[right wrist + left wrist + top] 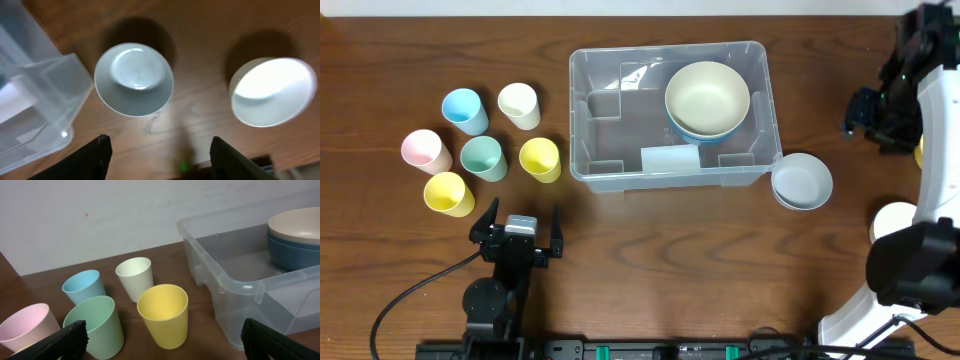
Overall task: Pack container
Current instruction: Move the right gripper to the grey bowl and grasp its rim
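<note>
**Overhead.** The container point(582, 120) stands on the wooden table point(720, 260) at the far middle, open at the top. In its right half a cream bowl point(708, 92) sits nested in a blue bowl point(692, 131). A grey bowl point(801, 181) lies just beside the container's near right corner. A white bowl point(892, 220) lies farther right, partly hidden by the right arm point(932, 110). Six cups stand upright in a cluster to the container's left: blue cup point(463, 108), cream cup point(518, 104), pink cup point(424, 150), green cup point(481, 156), yellow cup point(539, 158) and second yellow cup point(448, 193). The left gripper point(521, 224) sits near the cups, jaws spread wide, holding nothing.

**Left wrist.** The cups are in front, the yellow cup nearest. The container is on the right with both nested bowls inside.

**Right wrist.** The right gripper point(160, 157) hangs above the table, jaws wide and empty. The grey and white bowls lie apart below it, with a container corner at the left
</note>
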Controlling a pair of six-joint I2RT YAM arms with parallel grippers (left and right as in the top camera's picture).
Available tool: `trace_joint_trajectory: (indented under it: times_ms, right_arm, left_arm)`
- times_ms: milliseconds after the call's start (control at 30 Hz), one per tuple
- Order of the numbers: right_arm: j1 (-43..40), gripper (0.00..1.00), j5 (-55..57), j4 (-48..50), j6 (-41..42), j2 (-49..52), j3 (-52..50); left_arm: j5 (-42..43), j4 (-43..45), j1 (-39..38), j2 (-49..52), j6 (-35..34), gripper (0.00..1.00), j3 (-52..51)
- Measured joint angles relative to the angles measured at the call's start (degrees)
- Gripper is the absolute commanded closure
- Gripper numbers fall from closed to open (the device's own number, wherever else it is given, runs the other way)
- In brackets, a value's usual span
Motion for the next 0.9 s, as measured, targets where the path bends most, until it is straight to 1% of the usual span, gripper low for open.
trace_joint_trajectory:
  times_ms: [200,567,900]
  right_arm:
    - [-0.1,0.35,-4.0,6.9,-0.1,0.0,-10.6]
    - [-0.2,0.34,-5.6,21.8,0.0,0.0,-28.9]
    - [-1.7,0.34,-5.4,31.4,0.1,0.0,-35.6]
  left_arm:
    - [0.0,0.0,0.0,0.0,0.0,0.02,0.0]
    - [0.0,0.0,0.0,0.0,0.0,0.02,0.0]
    - [0.0,0.0,0.0,0.0,0.0,0.02,0.0]
